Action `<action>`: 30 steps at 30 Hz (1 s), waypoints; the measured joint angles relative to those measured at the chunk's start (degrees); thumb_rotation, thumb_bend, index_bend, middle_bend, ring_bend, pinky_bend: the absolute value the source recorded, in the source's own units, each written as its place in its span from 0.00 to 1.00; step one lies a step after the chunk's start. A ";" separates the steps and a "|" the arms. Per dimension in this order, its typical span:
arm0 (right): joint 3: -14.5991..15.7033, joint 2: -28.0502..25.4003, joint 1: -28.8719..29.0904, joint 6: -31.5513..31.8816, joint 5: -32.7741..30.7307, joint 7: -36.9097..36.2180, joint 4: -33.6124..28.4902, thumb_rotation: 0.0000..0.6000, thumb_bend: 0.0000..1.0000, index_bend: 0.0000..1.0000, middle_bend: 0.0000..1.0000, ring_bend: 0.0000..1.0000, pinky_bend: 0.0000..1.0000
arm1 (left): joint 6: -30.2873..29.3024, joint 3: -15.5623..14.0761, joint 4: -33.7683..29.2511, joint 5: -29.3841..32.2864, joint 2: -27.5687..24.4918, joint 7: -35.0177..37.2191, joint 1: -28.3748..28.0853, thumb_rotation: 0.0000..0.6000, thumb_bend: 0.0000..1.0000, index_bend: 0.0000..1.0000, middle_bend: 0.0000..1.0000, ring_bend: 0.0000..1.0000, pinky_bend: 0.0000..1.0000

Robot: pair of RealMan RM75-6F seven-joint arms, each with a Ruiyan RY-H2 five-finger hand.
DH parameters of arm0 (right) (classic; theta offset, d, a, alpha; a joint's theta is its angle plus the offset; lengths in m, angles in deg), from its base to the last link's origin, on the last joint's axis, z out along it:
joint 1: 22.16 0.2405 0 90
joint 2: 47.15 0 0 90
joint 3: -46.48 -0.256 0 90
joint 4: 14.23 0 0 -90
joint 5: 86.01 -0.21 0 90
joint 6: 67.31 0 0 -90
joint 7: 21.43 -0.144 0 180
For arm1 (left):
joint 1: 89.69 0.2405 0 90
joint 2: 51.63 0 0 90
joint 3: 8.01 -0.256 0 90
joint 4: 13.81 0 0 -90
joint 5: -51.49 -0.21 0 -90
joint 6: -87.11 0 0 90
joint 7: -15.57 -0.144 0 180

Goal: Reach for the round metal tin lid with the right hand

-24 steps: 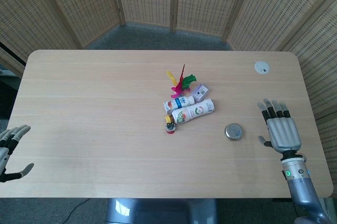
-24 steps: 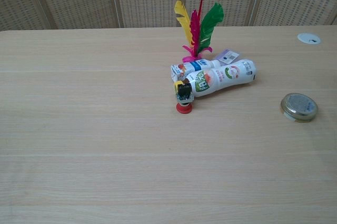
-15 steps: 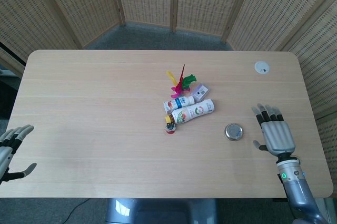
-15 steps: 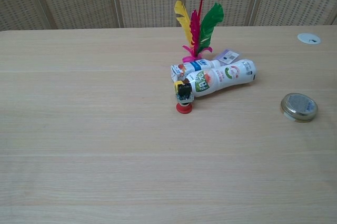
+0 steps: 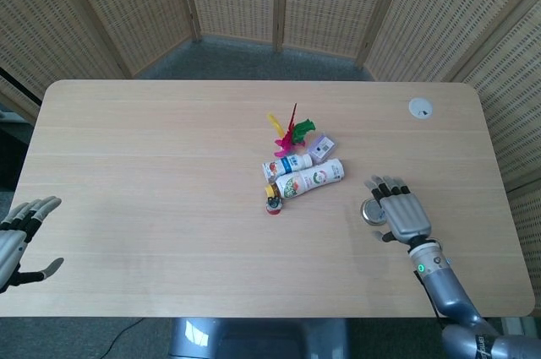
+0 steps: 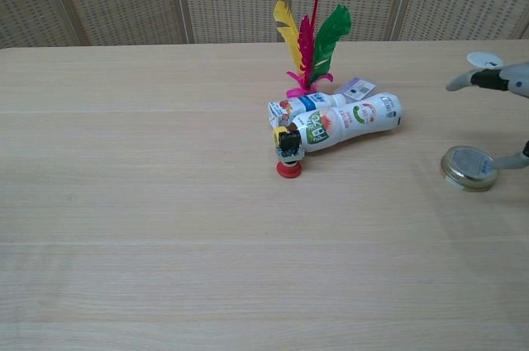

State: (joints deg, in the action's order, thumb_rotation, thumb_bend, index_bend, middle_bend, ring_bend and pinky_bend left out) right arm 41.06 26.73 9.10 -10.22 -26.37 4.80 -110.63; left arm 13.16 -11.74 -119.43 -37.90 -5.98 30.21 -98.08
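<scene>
The round metal tin lid (image 5: pixel 371 211) (image 6: pixel 469 167) lies flat on the wooden table (image 5: pixel 152 173), right of the centre. My right hand (image 5: pixel 399 210) (image 6: pixel 506 91) hovers just right of it and partly over it, fingers spread and holding nothing. In the chest view only its fingertips show at the right edge, above and beside the lid. Off the table's left front corner, my left hand (image 5: pixel 21 236) stays open and empty.
Near the table's centre lie two small white bottles (image 5: pixel 309 177) (image 6: pixel 347 120), a feathered shuttlecock (image 5: pixel 289 132) (image 6: pixel 310 37), a small purple packet (image 5: pixel 322 147) and a little red-based toy (image 5: pixel 272 202) (image 6: pixel 288 151). A white round disc (image 5: pixel 420 107) sits at the far right.
My right hand has moved left across the table to the tin lid and now shows in the chest view. The lid and the left hand have hardly moved.
</scene>
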 measured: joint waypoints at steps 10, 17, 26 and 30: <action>0.47 6.32 2.42 -4.31 -1.67 -1.34 8.61 1.00 0.20 0.01 0.02 0.00 0.00 | 0.93 0.14 -0.21 0.37 0.10 -0.37 -0.58 1.00 0.33 0.00 0.00 0.00 0.00; 0.70 8.48 3.75 -7.27 -2.49 -2.63 13.35 1.00 0.20 0.02 0.03 0.00 0.00 | 0.79 0.05 -0.03 0.30 0.06 -0.23 -0.51 1.00 0.33 0.00 0.00 0.00 0.00; 0.94 9.99 4.64 -9.69 -3.12 -4.25 17.95 1.00 0.20 0.08 0.13 0.00 0.00 | 0.55 -0.17 0.43 0.39 0.24 0.20 -0.19 1.00 0.33 0.00 0.00 0.00 0.00; 1.12 10.81 4.39 -9.94 -3.01 -5.82 19.91 1.00 0.21 0.12 0.20 0.00 0.00 | 0.47 -0.22 0.48 0.36 0.23 0.28 -0.11 1.00 0.33 0.00 0.00 0.00 0.00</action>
State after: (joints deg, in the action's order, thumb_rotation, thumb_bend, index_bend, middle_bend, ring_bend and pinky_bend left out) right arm 42.18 37.54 13.49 -20.17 -29.39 -1.02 -90.72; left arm 13.63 -11.96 -118.95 -37.53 -5.75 30.48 -98.19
